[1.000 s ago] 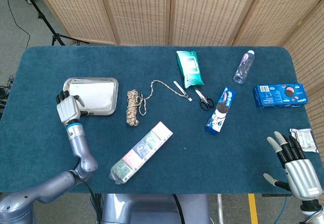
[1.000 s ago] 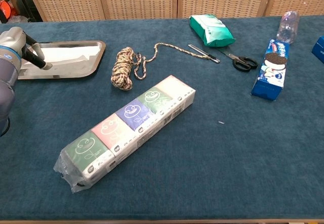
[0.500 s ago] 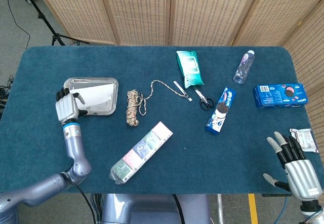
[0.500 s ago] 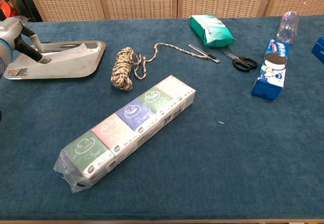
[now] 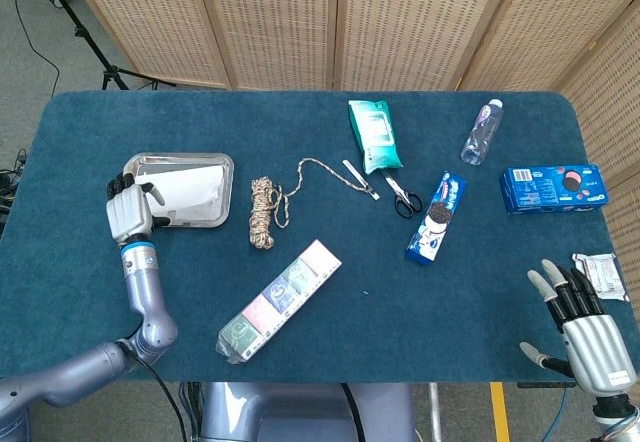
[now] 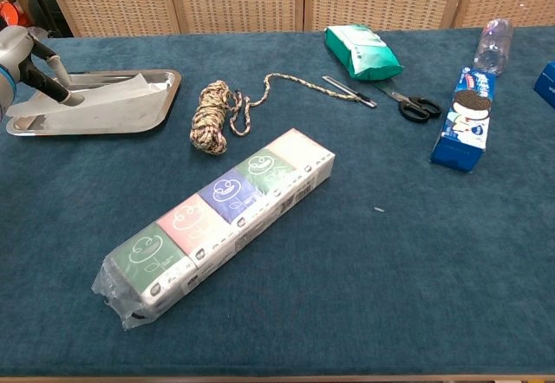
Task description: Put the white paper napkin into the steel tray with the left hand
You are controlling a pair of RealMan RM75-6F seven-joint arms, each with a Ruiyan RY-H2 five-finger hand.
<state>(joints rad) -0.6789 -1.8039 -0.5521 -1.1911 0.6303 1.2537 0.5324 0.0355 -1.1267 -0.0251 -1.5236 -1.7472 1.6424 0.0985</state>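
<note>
The steel tray [image 5: 216, 167] [image 6: 160, 106] sits at the table's left. The white paper napkin [image 5: 190, 192] [image 6: 113, 95] lies inside it, with its left edge raised toward my left hand [image 5: 128, 212] [image 6: 22, 54]. That hand hovers at the tray's left rim. Its fingers [image 6: 54, 84] reach down into the tray and pinch the napkin's lifted edge. My right hand [image 5: 585, 327] hangs past the table's near right corner with its fingers spread and nothing in it. The chest view does not show it.
A coiled rope [image 5: 262, 212] lies just right of the tray, and a long tissue multipack [image 5: 280, 300] sits in front of it. Further right are a green wipes pack [image 5: 373, 134], scissors [image 5: 403, 197], an Oreo sleeve [image 5: 437, 217], a bottle [image 5: 482, 132] and a blue cookie box [image 5: 553, 187].
My left hand has stayed at the tray's left rim and risen slightly. The napkin, flat in the tray before, now has its left side lifted. The right hand is unmoved.
</note>
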